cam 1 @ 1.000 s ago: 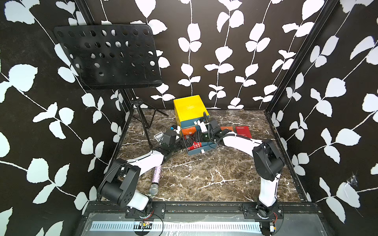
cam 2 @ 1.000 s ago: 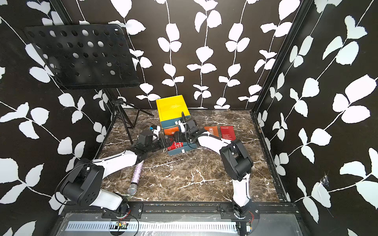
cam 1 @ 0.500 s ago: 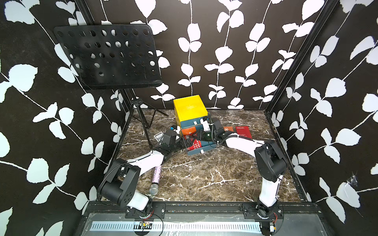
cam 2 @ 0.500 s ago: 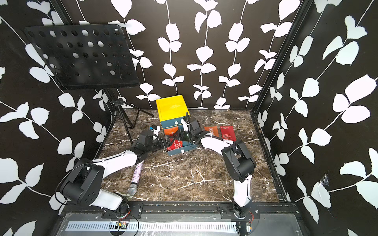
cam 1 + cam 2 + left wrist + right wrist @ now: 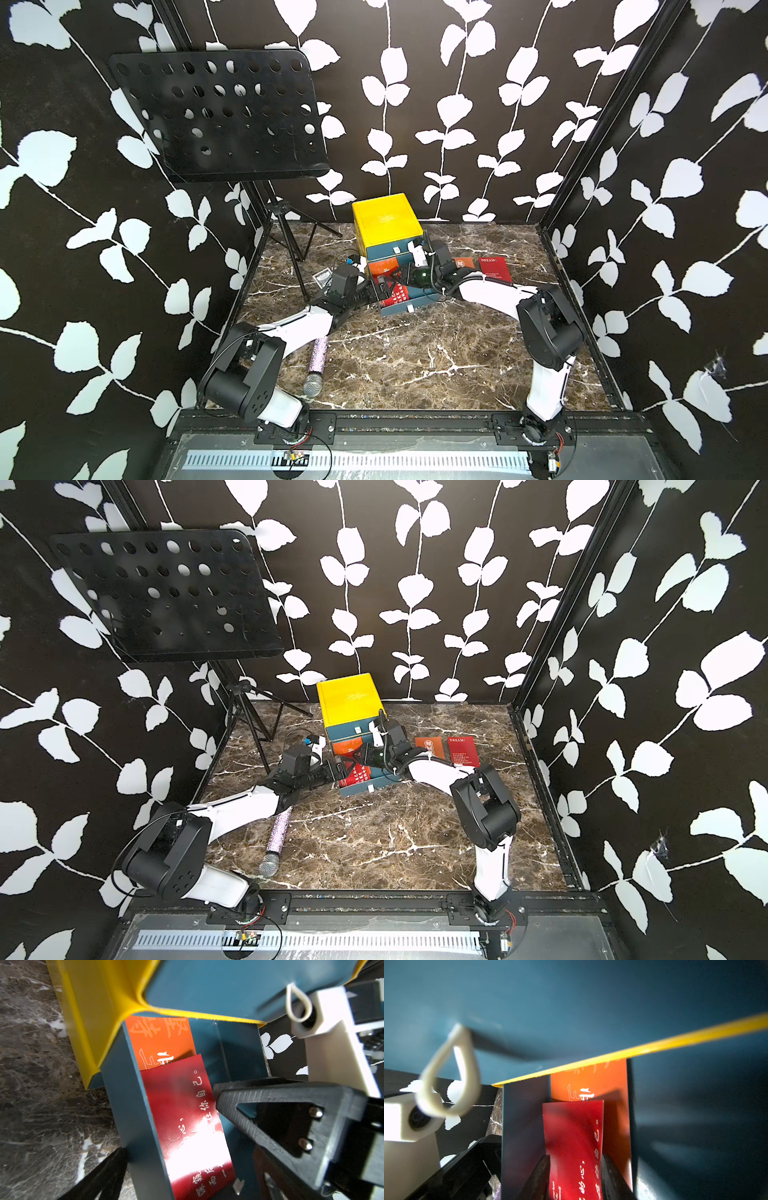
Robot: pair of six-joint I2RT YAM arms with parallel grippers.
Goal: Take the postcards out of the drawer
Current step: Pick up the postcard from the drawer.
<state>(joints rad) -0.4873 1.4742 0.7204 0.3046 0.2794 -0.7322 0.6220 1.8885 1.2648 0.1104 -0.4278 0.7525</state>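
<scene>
In the open drawer (image 5: 128,1105), your right fingers (image 5: 538,1178) are clamped on the red postcard (image 5: 571,1142) by its long edges, atop an orange postcard (image 5: 591,1080). Your left fingers (image 5: 270,1118), spread wide, straddle the drawer wall, probably to steady it. Two more postcards (image 5: 494,269) lie on the bench (image 5: 415,353).

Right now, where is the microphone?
In both top views the microphone lies on the marble table, at its left front, beside the left arm, with its mesh head toward the front edge.
</scene>
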